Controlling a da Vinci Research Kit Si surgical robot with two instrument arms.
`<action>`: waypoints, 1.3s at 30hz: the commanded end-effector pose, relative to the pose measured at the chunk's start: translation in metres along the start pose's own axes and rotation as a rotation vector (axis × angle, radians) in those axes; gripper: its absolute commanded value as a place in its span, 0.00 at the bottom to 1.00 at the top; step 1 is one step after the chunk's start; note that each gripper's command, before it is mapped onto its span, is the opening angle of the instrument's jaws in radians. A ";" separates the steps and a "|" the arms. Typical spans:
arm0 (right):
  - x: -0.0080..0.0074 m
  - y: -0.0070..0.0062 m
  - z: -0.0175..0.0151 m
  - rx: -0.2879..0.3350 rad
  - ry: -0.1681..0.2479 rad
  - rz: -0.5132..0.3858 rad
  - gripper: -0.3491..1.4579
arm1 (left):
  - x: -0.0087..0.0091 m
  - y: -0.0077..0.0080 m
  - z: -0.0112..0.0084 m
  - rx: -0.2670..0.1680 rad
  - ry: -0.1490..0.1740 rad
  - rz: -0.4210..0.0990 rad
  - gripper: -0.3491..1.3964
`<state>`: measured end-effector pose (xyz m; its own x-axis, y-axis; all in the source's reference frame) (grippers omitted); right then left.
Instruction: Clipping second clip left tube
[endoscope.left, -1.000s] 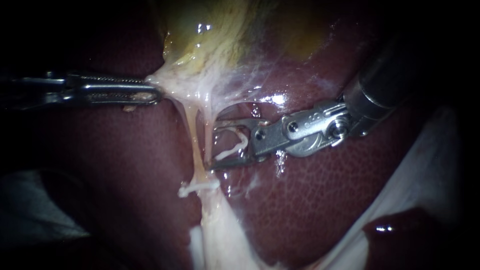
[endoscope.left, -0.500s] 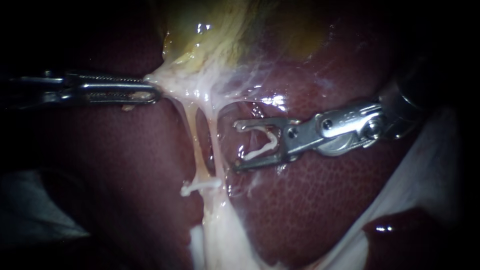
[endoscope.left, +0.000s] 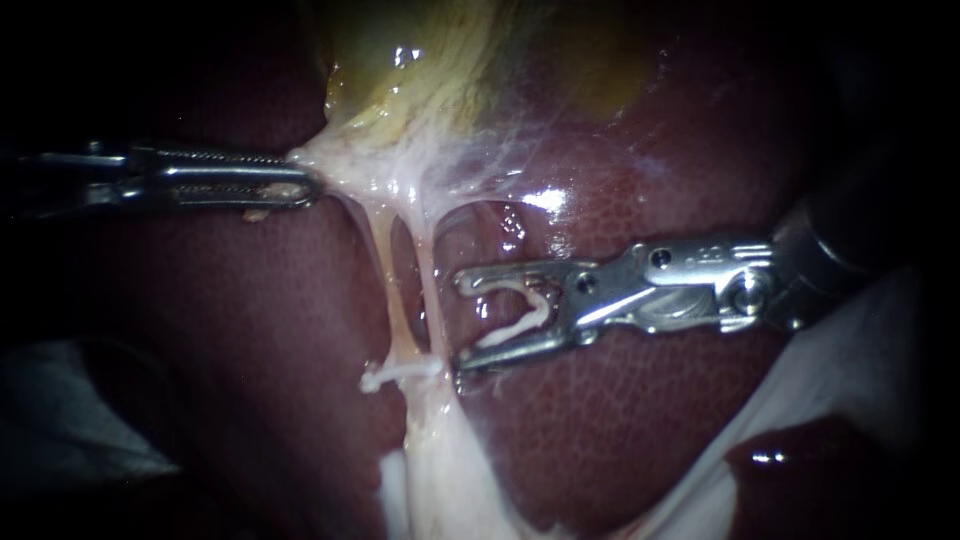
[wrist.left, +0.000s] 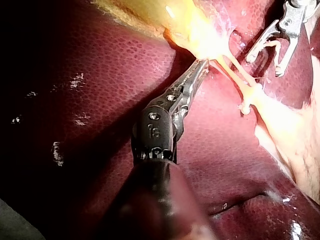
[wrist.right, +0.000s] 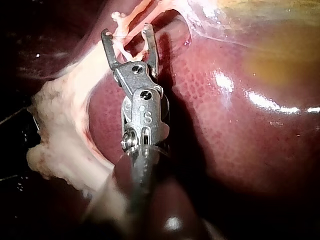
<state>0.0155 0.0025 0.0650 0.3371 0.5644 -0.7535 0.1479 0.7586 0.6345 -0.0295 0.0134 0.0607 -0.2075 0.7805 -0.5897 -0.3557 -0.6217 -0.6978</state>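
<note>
- The left tube (endoscope.left: 385, 275) runs as a thin pale strand from the pale tissue (endoscope.left: 345, 165) above down to a placed clip (endoscope.left: 397, 374) that crosses its lower end.
- The right tube (endoscope.left: 427, 290) runs just beside it, between it and the right instrument (endoscope.left: 460, 320).
- The right instrument's jaws stand wide apart, with a loaded clip (endoscope.left: 512, 328) seated between them and touching both. Their tips point at the tubes.
- Neither tube lies inside those jaws. The right tube is just beyond the tips, and the lower tip sits close to the right tube, above the placed clip.
- The left instrument (endoscope.left: 308, 183) is clenched on the pale tissue where both tubes begin, drawing it sideways.
- The liver (endoscope.left: 620, 430) lies behind, and the yellowish gallbladder (endoscope.left: 420, 70) is above.
</note>
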 end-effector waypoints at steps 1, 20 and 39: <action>0.0000 -0.0001 0.0004 0.014 0.000 0.029 0.46 | 0.0000 0.0000 0.0000 0.000 0.000 0.000 0.00; -0.0036 0.0018 0.0037 0.045 -0.007 0.162 0.45 | 0.0000 0.0000 0.0000 0.000 0.000 0.000 0.00; -0.0046 0.0032 0.0057 0.047 -0.038 0.175 0.45 | 0.0000 0.0000 0.0001 0.000 0.000 0.000 0.00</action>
<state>0.0199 0.0003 0.0715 0.3998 0.6722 -0.6231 0.1310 0.6309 0.7647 -0.0296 0.0135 0.0607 -0.2070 0.7804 -0.5901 -0.3556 -0.6219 -0.6977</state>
